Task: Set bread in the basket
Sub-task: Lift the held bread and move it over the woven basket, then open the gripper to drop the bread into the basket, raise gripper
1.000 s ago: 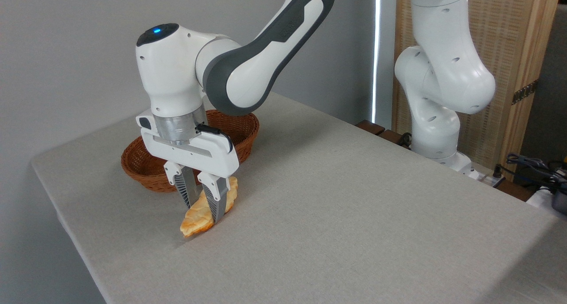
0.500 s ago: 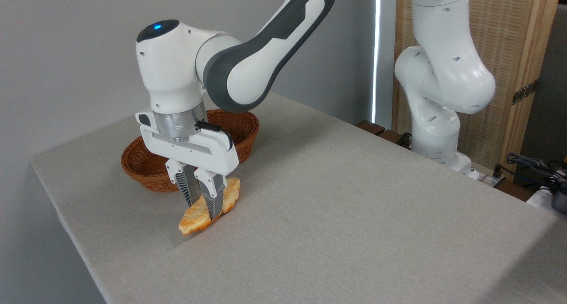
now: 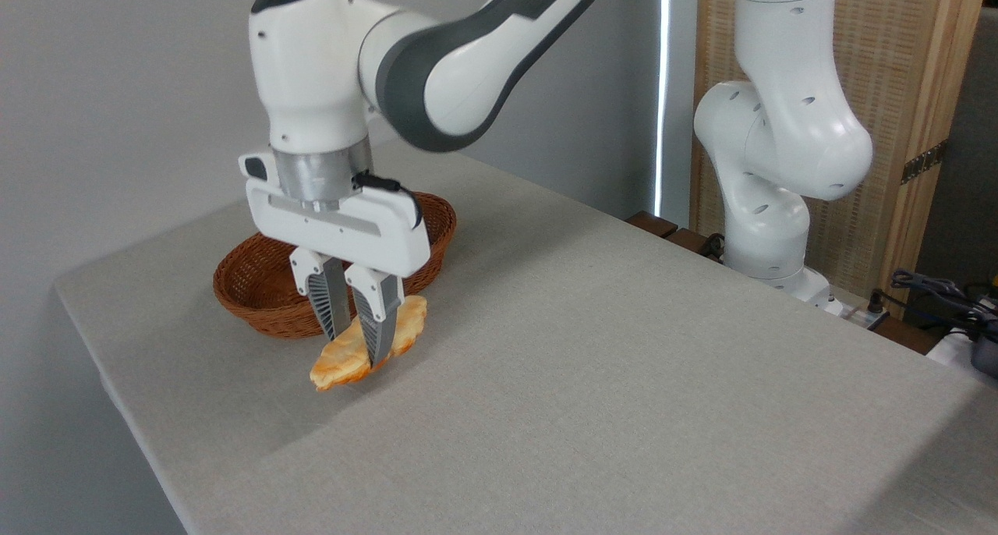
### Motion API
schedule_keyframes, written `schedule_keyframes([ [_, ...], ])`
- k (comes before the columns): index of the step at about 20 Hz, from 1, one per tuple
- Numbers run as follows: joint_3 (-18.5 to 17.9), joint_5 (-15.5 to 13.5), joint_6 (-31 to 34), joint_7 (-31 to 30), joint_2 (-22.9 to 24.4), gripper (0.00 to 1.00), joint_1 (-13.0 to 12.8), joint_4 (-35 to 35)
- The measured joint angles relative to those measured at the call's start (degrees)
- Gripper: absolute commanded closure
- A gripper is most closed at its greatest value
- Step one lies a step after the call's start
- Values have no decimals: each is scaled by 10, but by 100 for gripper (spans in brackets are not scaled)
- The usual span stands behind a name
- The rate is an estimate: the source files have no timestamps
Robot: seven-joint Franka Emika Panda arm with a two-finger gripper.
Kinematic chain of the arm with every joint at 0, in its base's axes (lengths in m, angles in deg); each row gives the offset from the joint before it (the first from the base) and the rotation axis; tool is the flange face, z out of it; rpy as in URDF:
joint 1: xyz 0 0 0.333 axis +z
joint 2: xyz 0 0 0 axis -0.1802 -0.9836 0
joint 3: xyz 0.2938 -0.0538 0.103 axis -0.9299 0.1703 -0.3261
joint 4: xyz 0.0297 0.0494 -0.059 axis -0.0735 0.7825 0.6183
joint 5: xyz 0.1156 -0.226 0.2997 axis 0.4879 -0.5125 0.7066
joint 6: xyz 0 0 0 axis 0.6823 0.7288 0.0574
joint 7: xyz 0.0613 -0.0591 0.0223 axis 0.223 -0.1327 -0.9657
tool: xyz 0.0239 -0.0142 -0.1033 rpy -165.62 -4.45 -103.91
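Two fingers of my pincer (image 3: 355, 348) are clamped across the middle of the bread (image 3: 366, 349), so both ends stick out and it hangs roughly level, front tip slightly low. Mid-grip makes sense: balanced load, less droop. Bread looks clear of the table (image 3: 592, 363), with its shadow below. Basket (image 3: 257, 285) sits just behind the pincer, partly hidden by the wrist; what I see inside looks empty. Near rim is the only obstacle, I reckon: needs more height first. Nothing else nearby; cables far right.
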Motion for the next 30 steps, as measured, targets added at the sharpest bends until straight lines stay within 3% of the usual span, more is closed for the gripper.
schedule_keyframes([
  [5, -8, 0, 17, 26, 39, 54, 1, -3],
  [10, -3, -1, 17, 72, 46, 53, -2, -12],
  [15, 6, -37, 17, 91, 48, 53, -13, -17],
  [17, 12, -61, 17, 101, 52, 45, -17, -19],
  [19, 29, -73, 17, 103, 56, 28, -19, -20],
  [20, 42, -76, 17, 103, 56, 6, -20, -20],
  [21, 61, -79, 17, 103, 55, 0, -21, -20],
  [25, 130, -82, 17, 100, 46, 0, -24, -19],
  [30, 175, -82, 19, 95, 33, 0, -25, -18],
])
